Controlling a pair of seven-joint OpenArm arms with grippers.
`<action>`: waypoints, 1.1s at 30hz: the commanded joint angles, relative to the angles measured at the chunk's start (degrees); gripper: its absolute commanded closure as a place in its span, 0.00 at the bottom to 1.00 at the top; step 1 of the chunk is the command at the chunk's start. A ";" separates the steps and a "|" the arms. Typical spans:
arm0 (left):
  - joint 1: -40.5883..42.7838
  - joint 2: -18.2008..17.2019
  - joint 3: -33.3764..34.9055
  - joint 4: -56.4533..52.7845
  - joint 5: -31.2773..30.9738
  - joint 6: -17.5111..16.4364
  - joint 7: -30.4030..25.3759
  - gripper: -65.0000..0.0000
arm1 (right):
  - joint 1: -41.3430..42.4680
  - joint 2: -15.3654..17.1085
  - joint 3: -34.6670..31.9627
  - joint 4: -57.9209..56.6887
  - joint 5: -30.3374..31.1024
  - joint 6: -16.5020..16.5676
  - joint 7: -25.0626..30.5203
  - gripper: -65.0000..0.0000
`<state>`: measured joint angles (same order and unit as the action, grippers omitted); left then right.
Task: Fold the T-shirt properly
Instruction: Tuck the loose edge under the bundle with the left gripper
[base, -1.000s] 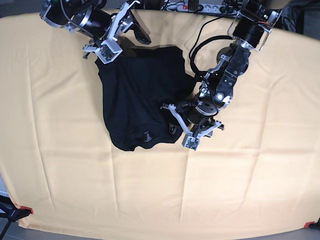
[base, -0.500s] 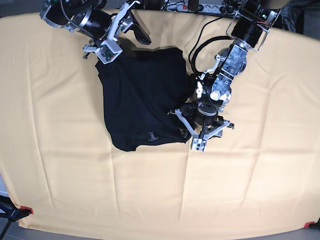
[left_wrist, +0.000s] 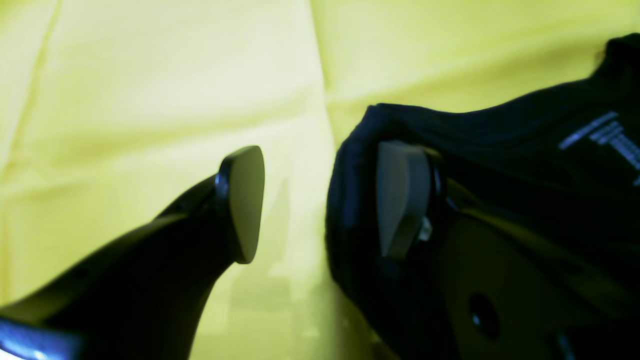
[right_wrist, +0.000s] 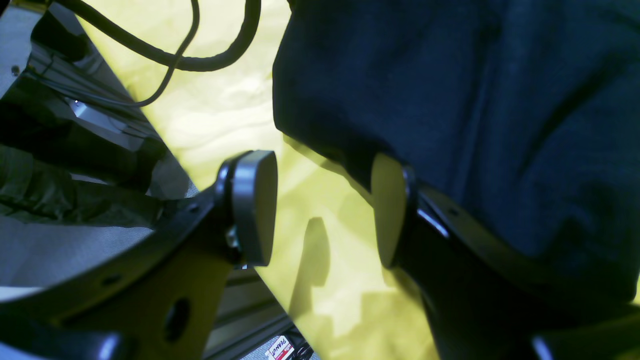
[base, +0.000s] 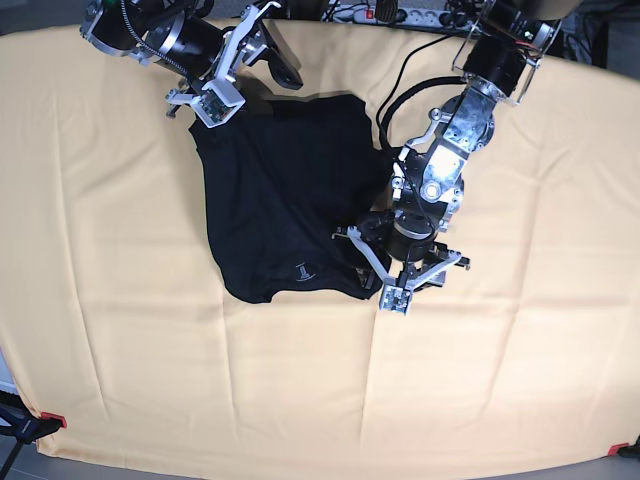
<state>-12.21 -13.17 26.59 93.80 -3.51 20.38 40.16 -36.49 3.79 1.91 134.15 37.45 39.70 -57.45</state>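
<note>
The black T-shirt (base: 275, 200) lies bunched in the middle of the yellow tablecloth (base: 120, 300), its pale logo (base: 300, 270) near the front edge. My left gripper (base: 365, 262) hovers at the shirt's front right corner. In the left wrist view the left gripper (left_wrist: 320, 200) is open, and a fold of the T-shirt (left_wrist: 500, 165) wraps the outside of the right finger. My right gripper (base: 272, 68) sits at the shirt's far left corner. The right gripper (right_wrist: 320, 207) is open over bare cloth, with the T-shirt (right_wrist: 475, 100) edge lying against its right finger.
Black cables (base: 400, 95) loop over the cloth beside the left arm, and in the right wrist view the cables (right_wrist: 200, 50) lie to the left of the shirt. A power strip (base: 390, 14) lies at the table's far edge. Red clamps (base: 50, 418) hold the cloth's front corners.
The left gripper has turned and slid a little toward the front right along the shirt's edge, and the shirt's front hem has shifted slightly. The right arm has stayed put.
</note>
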 joint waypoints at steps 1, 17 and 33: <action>-1.14 -0.02 -1.07 1.11 -0.70 -0.57 -1.07 0.45 | -0.17 0.04 0.00 0.85 1.27 0.30 1.51 0.50; 0.11 -0.28 -17.99 -2.91 -24.37 -20.44 0.59 0.45 | -0.17 0.04 0.00 0.85 1.46 0.30 2.54 0.50; 0.11 -0.15 -14.99 -7.21 -24.24 -23.87 -2.10 0.45 | -0.17 0.04 0.00 0.85 1.49 0.30 2.60 0.50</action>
<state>-10.94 -13.15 11.86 85.60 -27.38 -3.38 39.05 -36.47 3.79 1.91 134.15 37.71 39.70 -56.36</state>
